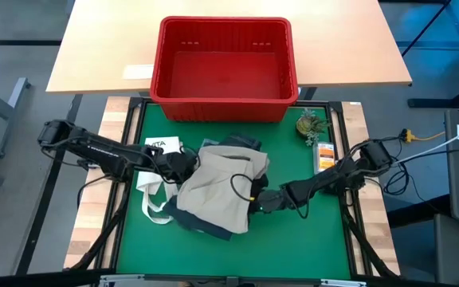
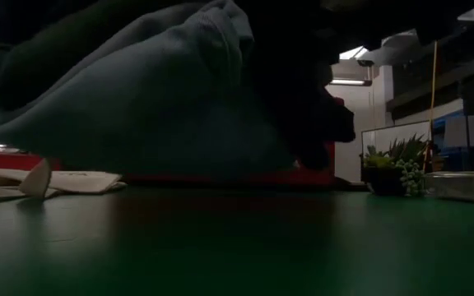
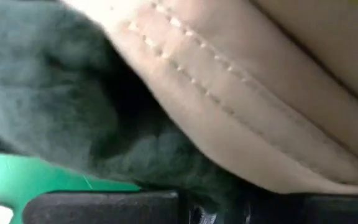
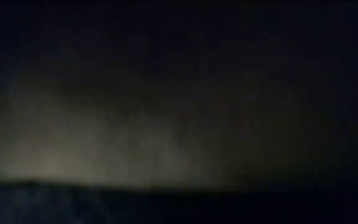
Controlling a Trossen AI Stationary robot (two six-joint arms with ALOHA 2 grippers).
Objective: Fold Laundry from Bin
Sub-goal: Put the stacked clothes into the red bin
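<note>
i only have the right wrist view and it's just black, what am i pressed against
Observer: The right gripper is buried in the right edge of the khaki-beige garment held above the green mat.
Operator: is the bin still loaded
Observer: No, the red bin is empty; it sits on the far table behind the mat.
Operator: where's the left arm
Observer: The left gripper is at the pile's left edge, against khaki cloth over a dark grey-green garment.
Operator: anything else near the pile
Observer: A white tote bag lies partly under its left side, and a small potted plant stands at the mat's far right corner.
</note>
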